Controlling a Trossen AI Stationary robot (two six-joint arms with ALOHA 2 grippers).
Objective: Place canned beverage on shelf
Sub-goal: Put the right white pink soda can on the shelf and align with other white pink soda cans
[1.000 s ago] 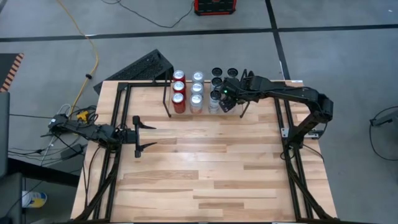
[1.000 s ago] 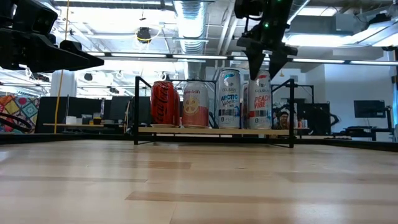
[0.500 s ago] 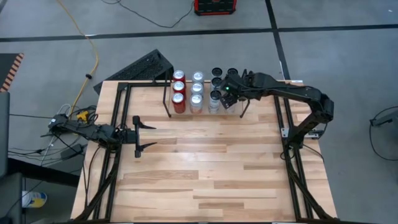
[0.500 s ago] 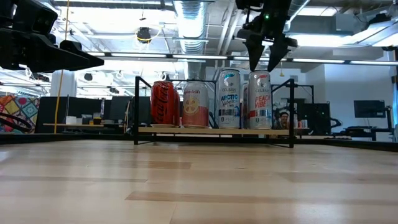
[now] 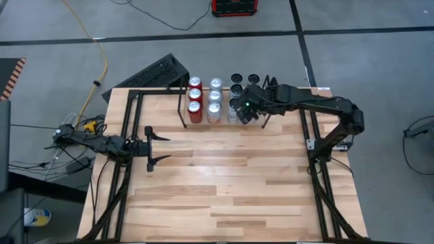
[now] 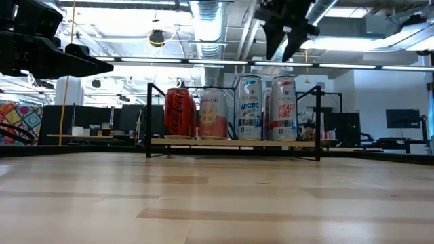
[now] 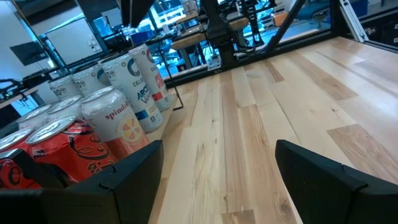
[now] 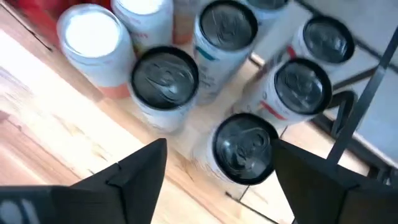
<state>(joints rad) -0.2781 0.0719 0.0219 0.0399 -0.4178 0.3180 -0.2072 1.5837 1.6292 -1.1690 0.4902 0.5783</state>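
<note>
The shelf [image 6: 230, 142], a low black wire rack, stands at the table's far edge with several cans upright on it: red cans [image 5: 195, 102], pale cans [image 5: 215, 98] and dark-topped cans [image 5: 236, 87]. Its front row ends on the right with a white Peach Vibe can [image 6: 283, 108], also in the right wrist view [image 8: 245, 146]. My right gripper [image 6: 281, 49] hangs open above that can, clear of its top [image 8: 217, 186] [image 5: 241, 112]. My left gripper [image 5: 159, 148] waits open and level at the table's left side [image 7: 217, 180].
Black tubular rail frames run along the table's left [image 5: 125, 135] and right [image 5: 315, 142] sides. A black keyboard [image 5: 159, 73] lies beyond the far left corner. The bare wooden top [image 5: 217, 190] spreads over the near half.
My right gripper has risen from around the top of the Peach Vibe can to well above it. The can stays upright on the shelf.
</note>
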